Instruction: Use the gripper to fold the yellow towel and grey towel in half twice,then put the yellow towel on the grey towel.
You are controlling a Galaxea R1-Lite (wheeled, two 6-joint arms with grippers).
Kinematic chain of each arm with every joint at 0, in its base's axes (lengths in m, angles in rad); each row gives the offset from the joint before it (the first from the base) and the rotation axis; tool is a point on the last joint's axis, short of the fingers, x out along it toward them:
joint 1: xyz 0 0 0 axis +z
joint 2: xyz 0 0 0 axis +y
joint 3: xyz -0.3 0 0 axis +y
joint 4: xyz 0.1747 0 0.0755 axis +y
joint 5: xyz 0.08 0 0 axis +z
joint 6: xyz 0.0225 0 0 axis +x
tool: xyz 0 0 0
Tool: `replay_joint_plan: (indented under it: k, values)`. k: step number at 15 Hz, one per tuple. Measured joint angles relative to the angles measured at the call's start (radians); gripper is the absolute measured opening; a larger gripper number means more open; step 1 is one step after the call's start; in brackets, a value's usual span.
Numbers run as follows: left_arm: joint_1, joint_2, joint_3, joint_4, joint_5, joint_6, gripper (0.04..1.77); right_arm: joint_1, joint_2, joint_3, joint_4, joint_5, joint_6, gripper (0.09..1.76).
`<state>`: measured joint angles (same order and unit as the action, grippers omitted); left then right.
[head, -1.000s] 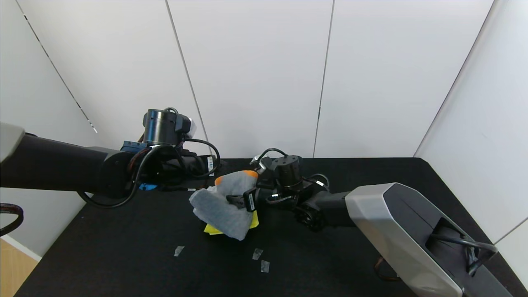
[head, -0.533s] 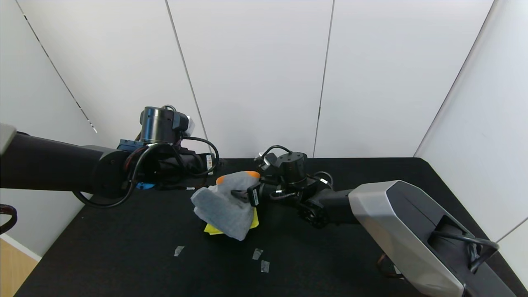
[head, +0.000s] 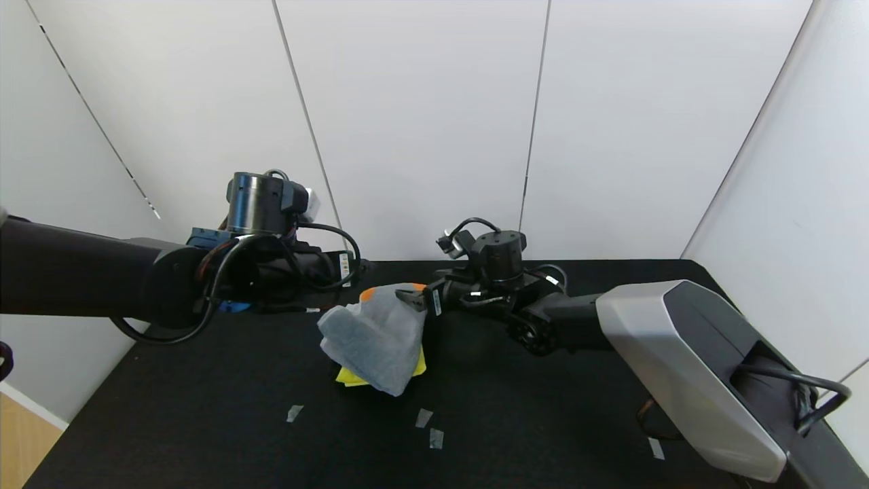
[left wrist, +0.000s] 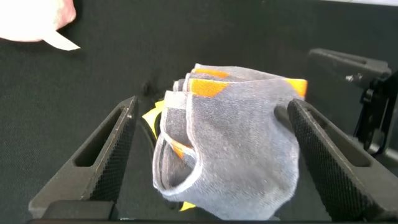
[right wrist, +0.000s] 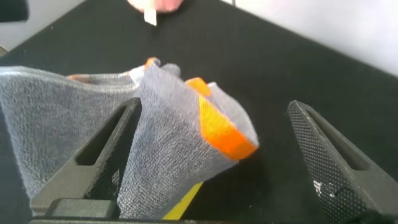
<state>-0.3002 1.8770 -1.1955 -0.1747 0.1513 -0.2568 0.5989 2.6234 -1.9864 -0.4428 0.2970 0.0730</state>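
At the centre of the black table (head: 204,421), the grey towel (head: 373,339) sits bunched in a loose mound, its orange band (right wrist: 221,127) showing at the far end, on top of the yellow towel (head: 349,377), which peeks out beneath its near edge. The left gripper (left wrist: 211,146) and right gripper (right wrist: 214,158) flank the heap from either side, both spread wide and gripping nothing. Small tape scraps (head: 428,428) dot the near tabletop.
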Motion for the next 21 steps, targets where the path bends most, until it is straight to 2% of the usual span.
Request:
replay_joint_plan:
  k: [3, 6, 8, 11, 14, 15, 19, 21]
  values:
    - [-0.048, -0.068, 0.035, 0.003, -0.014, -0.008, 1.70, -0.022, -0.033, 0.011, 0.003, 0.000, -0.001, 1.70]
    - [-0.104, -0.138, 0.086, -0.001, -0.090, -0.018, 1.70, -0.051, -0.066, 0.040, 0.000, -0.001, -0.001, 1.70]
    - [-0.116, -0.160, 0.098, -0.002, -0.106, -0.024, 1.71, -0.057, -0.077, 0.048, -0.003, -0.001, -0.001, 1.70]
    - [-0.115, -0.142, 0.118, -0.004, -0.326, -0.059, 1.71, -0.102, -0.129, 0.156, -0.059, 0.000, 0.000, 1.70]
    - [-0.093, -0.089, 0.124, -0.033, -0.489, -0.080, 1.71, -0.145, -0.194, 0.289, -0.153, 0.007, 0.001, 1.70]
    - [-0.088, -0.068, 0.124, -0.060, -0.522, -0.080, 1.71, -0.158, -0.215, 0.327, -0.176, 0.009, 0.001, 1.70]
    - [-0.076, 0.030, 0.107, -0.131, -0.553, -0.078, 1.71, -0.194, -0.298, 0.468, -0.249, 0.013, 0.004, 1.70]
    - [-0.062, 0.078, 0.080, -0.149, -0.588, -0.078, 1.72, -0.200, -0.334, 0.537, -0.290, 0.013, 0.005, 1.70]
